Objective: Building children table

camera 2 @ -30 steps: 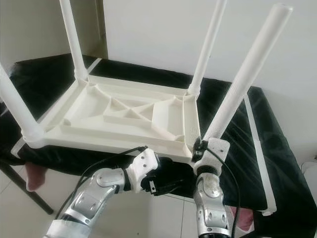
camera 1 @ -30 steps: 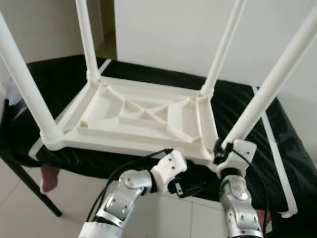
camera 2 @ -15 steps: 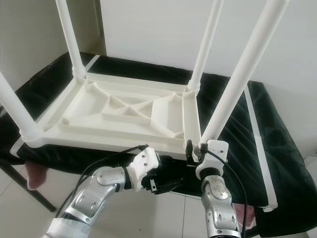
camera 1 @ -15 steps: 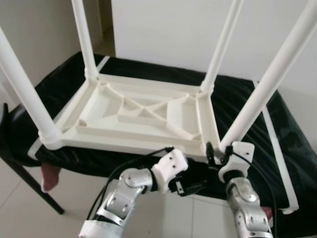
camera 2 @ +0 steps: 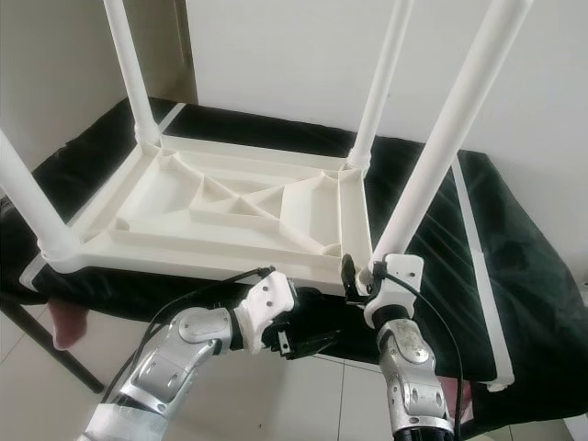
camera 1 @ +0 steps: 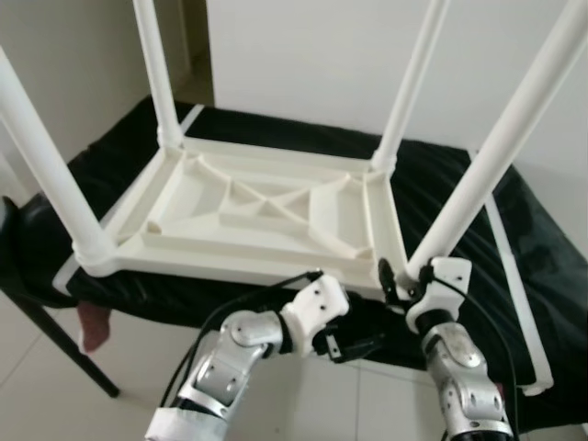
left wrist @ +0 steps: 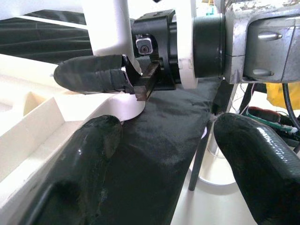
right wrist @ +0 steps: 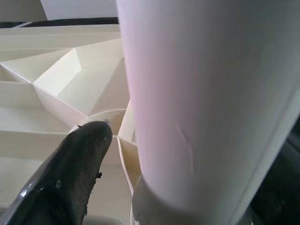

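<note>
four white legs stand up off the children's table [camera 1: 266, 216], which lies upside down on a black-covered counter [camera 1: 514, 276], ribbed underside facing the ceiling. that flip makes sense: with the top flat on the cloth, the corner sockets face up and each leg can be pushed straight down into place. the long axis of the tabletop runs left to right across the robot's front, and the legs' long axes point up and fan slightly outward toward the camera.

the action is at the near right corner. right gripper [camera 1: 404, 280] is at the foot of the near right leg [camera 1: 487, 175], just where it enters its socket, jaws on either side of the tube; in the right wrist view one dark finger [right wrist: 70, 173] stands clear of the leg, with a gap between, so the jaws are open around the tube, not pinching it.

left gripper [camera 1: 344, 349] hangs below the near edge of the tabletop, jaws spread and holding nothing, aimed toward that same corner as if ready to brace it.
</note>
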### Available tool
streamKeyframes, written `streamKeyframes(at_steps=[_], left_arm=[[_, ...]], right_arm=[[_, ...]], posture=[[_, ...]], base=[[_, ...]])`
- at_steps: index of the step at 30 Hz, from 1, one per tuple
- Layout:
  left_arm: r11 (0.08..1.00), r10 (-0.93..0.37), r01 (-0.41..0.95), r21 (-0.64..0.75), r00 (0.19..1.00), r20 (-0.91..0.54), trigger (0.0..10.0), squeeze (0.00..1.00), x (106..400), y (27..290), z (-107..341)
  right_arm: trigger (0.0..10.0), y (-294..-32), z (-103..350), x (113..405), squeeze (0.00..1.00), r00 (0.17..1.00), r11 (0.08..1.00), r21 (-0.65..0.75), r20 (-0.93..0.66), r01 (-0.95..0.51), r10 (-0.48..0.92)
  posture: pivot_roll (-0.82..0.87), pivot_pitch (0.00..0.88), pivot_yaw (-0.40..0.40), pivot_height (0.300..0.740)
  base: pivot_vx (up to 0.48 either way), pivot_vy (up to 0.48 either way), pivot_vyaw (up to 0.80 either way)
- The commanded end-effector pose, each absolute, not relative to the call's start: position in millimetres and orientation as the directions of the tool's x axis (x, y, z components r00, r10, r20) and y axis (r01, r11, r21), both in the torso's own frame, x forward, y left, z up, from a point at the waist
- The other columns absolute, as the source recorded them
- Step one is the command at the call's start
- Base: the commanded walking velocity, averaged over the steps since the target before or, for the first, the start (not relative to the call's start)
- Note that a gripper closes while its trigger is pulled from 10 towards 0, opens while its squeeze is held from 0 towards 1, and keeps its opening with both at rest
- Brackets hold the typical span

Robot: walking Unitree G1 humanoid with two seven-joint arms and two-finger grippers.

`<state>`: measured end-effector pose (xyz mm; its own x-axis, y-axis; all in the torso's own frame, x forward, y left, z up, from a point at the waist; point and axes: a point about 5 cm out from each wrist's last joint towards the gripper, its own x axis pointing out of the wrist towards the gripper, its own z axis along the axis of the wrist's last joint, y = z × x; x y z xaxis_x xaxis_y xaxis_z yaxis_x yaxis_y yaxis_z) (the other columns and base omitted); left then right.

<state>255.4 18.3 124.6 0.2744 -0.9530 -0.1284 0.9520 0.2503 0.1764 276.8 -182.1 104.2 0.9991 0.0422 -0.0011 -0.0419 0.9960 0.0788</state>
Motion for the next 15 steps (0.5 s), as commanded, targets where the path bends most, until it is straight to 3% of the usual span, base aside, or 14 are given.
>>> streamKeyframes(at_steps=[1, 15], left_arm=[[0.314, -0.934, 0.933, 0.178, 0.337, -0.118, 10.0, 0.0, 258.8, 20.5, 126.0], [0.314, -0.934, 0.933, 0.175, 0.337, -0.117, 10.0, 0.0, 259.5, 20.8, 127.6]], right_arm=[[10.0, -186.2, 105.1, 278.4, 0.0, 0.999, 0.997, 0.072, 0.006, -0.037, 0.037], [10.0, -190.3, 107.0, 278.2, 0.0, 0.999, 0.996, 0.084, 0.02, -0.027, 0.026]], posture=[[0.04, 0.0, -0.064, 0.74], [0.03, 0.005, -0.055, 0.74]], base=[[0.0, 0.0, 0.0], [0.0, 0.0, 0.0]])
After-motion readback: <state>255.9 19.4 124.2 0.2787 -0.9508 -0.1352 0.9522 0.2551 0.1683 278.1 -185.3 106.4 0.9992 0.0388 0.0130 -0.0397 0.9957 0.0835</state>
